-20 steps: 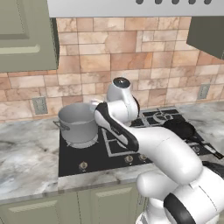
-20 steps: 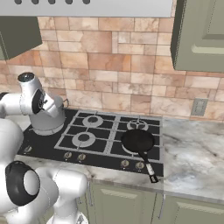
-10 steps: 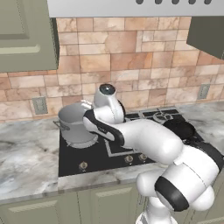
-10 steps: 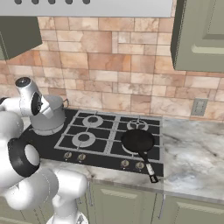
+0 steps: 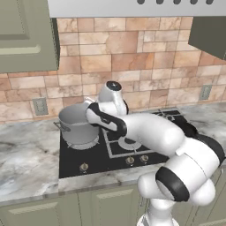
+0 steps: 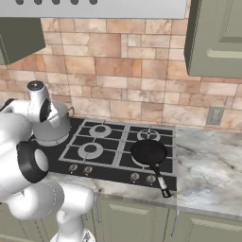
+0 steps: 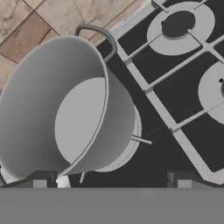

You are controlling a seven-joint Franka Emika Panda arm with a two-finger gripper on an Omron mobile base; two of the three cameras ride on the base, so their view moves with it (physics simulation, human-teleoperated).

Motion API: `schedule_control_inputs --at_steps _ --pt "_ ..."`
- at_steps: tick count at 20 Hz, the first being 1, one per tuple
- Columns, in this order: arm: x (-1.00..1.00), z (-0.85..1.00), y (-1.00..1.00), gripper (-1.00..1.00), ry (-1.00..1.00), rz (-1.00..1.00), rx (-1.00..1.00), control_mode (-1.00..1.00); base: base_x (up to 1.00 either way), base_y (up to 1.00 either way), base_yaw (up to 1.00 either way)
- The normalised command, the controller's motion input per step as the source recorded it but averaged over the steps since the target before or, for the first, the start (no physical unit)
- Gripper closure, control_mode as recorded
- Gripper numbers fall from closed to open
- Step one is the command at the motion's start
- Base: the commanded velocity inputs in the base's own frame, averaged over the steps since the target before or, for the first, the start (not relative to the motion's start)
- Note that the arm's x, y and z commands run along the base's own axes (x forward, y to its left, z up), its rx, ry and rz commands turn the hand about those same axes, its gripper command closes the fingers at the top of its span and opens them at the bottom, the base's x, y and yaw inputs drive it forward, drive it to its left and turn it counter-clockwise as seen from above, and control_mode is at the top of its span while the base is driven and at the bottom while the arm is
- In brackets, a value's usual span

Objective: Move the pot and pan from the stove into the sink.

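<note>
A: Reaching for the pot (image 5: 78, 126) is the step in hand. It stands upright on the far left burner of the stove (image 6: 124, 163), empty, no lid. The gripper (image 7: 111, 179) hangs just above its near rim, jaws spread to their widest and holding nothing.

B: Position of the jaws relative to the rim?

A: In the hand view one fingertip shows low at the pot's rim, the other over the bare cooktop beside the wall. They appear to straddle the wall, not yet touching it. One loop handle (image 7: 98, 36) shows on the far side.

B: Next move?

A: By judgement: lower until the wall sits between the fingers, close firmly, lift clear of the grate, then carry it to the sink. A thin wall gripped at one side may tilt the pot, so the lift should be slow.

B: And the pan (image 6: 148, 152)?

A: On the front right burner, handle pointing toward the counter's front edge. Untouched; both items remain on the stove.

B: Any markings?

A: No brand, label or writing is legible on pot, pan, knobs or cabinets.
</note>
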Motion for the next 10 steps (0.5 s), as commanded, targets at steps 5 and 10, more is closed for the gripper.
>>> schedule_control_inputs --at_steps 5,10 --pt "0.22 -0.08 0.08 -1.00 0.03 -0.01 -0.02 -1.00 0.00 0.00 0.00" --pt "0.44 -0.23 0.23 -1.00 0.07 -0.04 -0.05 -1.00 0.00 0.00 0.00"
